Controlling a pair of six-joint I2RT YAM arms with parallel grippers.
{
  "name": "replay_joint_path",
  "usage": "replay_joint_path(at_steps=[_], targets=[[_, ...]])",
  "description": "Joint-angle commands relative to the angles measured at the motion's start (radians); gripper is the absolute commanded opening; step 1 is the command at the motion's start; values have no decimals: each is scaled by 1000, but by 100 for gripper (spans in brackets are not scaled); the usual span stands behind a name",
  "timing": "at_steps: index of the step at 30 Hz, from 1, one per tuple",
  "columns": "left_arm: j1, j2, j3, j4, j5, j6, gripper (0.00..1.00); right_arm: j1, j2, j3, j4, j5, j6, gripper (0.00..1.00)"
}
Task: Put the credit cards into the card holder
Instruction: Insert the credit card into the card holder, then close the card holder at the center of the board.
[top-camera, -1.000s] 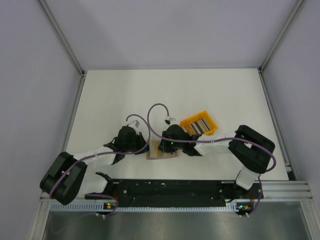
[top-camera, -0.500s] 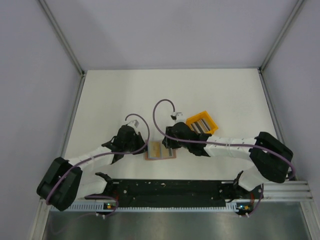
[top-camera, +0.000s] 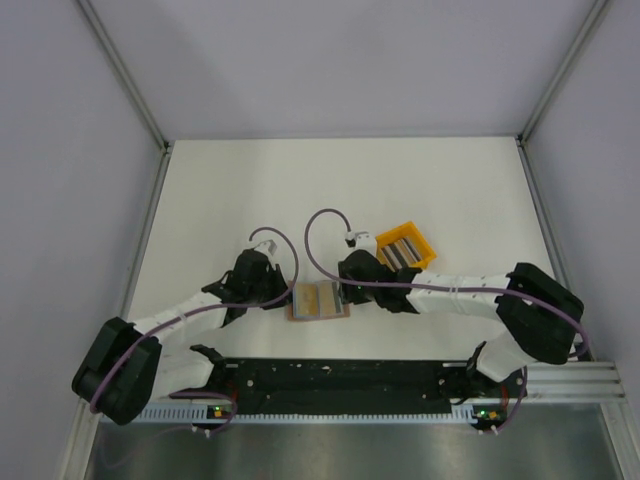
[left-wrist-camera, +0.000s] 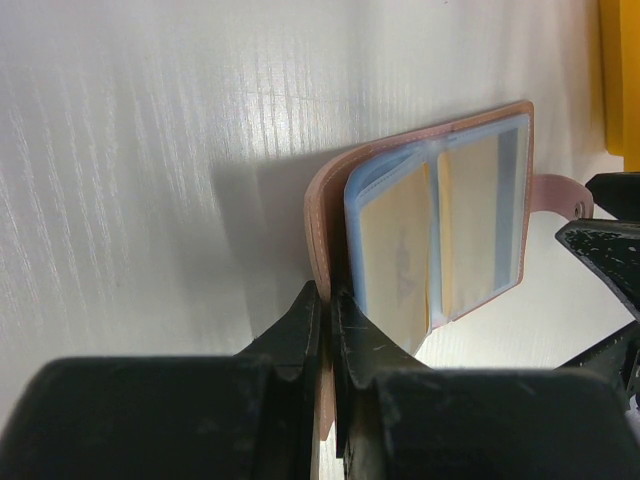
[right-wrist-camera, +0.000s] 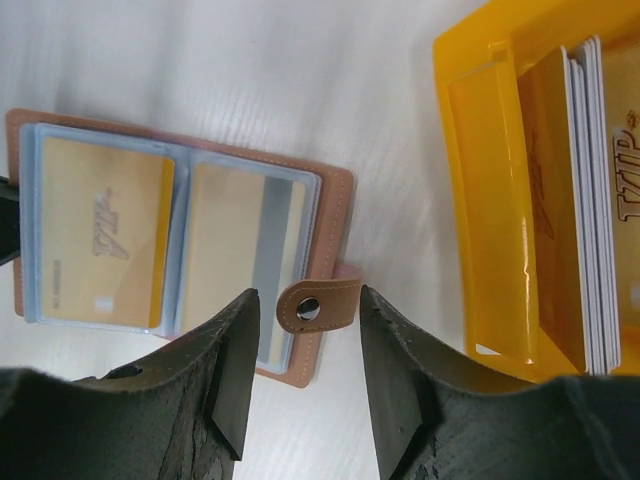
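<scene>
The card holder (top-camera: 318, 300) lies opened flat on the white table (top-camera: 350, 180), near the middle and just beyond the arm bases. Through the right wrist camera I see its clear sleeves inside the tan cover (right-wrist-camera: 337, 215). A yellow card (right-wrist-camera: 100, 240) sits in one pocket. The pocket beside it shows yellow with a grey band, and I cannot tell whether that is a card or a reflection.

The snap strap (right-wrist-camera: 320, 303) sticks out from the holder's edge, with the right gripper (right-wrist-camera: 308, 298) above it. The fingers are spread to either side of the strap and the holder shows in the left gap, so nothing is pinched.

The left gripper (left-wrist-camera: 325, 290) is pressed together on the opposite edge of the cover (left-wrist-camera: 318, 210), lifting it slightly so the cover curves. Its fingers hide the near part of that edge from me.

Right of the holder and a little farther away, the remaining credit cards (right-wrist-camera: 590, 200) stand on edge in the yellow tray (right-wrist-camera: 490, 200). They are packed too tightly for me to count, and the frame cuts the tray off.

From above, the right wrist hides the holder's right edge and crowds the tray (top-camera: 427, 258). Only a narrow strip of table separates the two. Beyond the tray, the table top runs on to the far wall.
</scene>
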Motion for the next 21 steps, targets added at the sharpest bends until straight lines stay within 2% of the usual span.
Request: replay_joint_path(at_steps=[1,9,16,21], targets=[[1,-10,33,3,-11,15,0,22,25,49,-21,31,-8,45],[2,-5,28,13,-13,15,0,24,8,56,-28,59,-9,41],[1,-1,24,26,-10,14,0,24,2,70,-27,80,-12,44],[1,-1,24,26,-10,17,0,24,17,83,-30,76,-11,32]])
